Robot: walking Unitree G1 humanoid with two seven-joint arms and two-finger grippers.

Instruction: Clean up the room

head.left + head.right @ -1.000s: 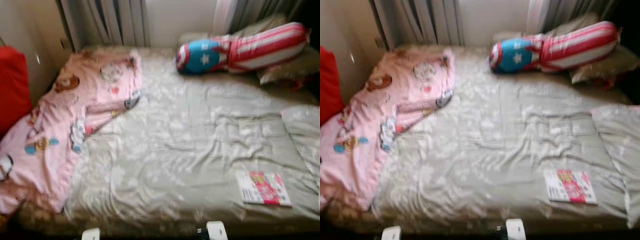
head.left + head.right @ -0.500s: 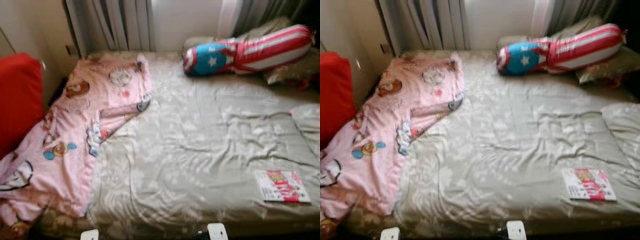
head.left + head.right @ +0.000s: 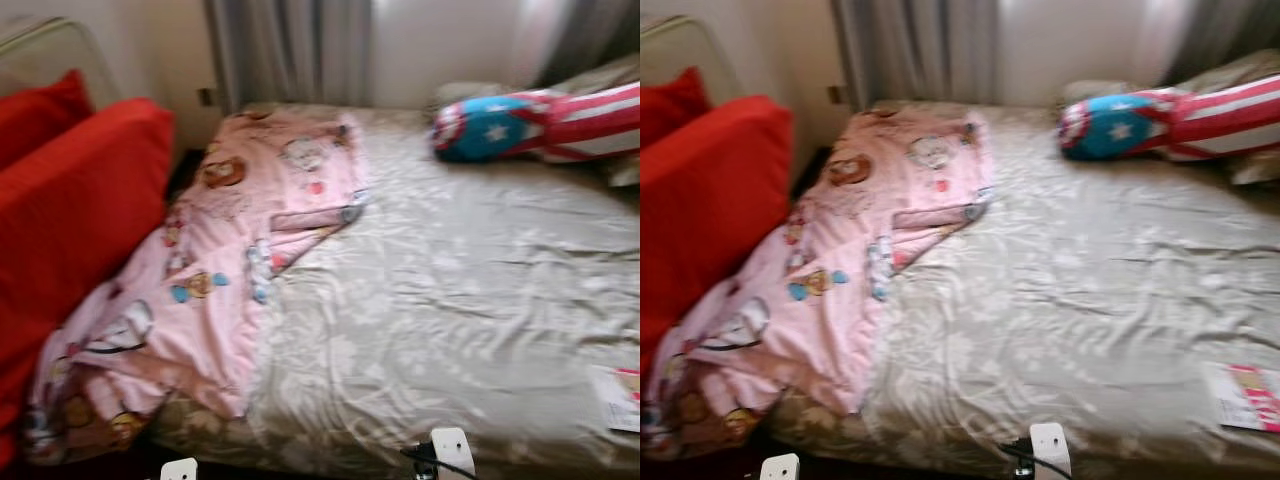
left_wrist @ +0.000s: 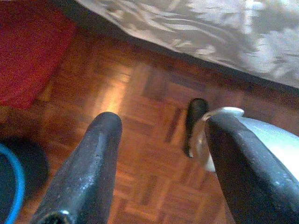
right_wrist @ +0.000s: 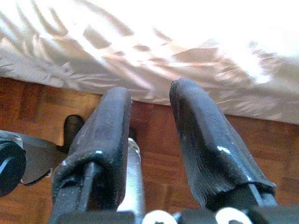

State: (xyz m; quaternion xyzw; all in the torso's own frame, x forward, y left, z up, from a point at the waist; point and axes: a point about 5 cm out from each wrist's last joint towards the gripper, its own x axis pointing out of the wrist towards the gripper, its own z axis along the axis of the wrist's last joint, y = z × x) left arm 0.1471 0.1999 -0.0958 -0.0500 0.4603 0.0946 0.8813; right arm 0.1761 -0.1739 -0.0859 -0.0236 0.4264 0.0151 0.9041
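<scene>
Bed (image 3: 470, 330) ahead with a wrinkled grey sheet. Pink cartoon blanket (image 3: 215, 270) is bunched along the bed's left side, spilling over the near corner, next to red cushions (image 3: 70, 220). Blue-and-striped pillow (image 3: 530, 125) at far right, magazine (image 3: 1245, 397) near the right front edge. Left gripper (image 4: 159, 163) spread wide over wood floor (image 4: 140, 140), holding nothing. Right gripper (image 5: 152, 140) slightly parted, empty, by the bed edge.

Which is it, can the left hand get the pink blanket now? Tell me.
Probably not yet. The left hand hangs low over the floor beside the bed, open and empty. The pink blanket lies up on the bed's left side, unobstructed.
</scene>
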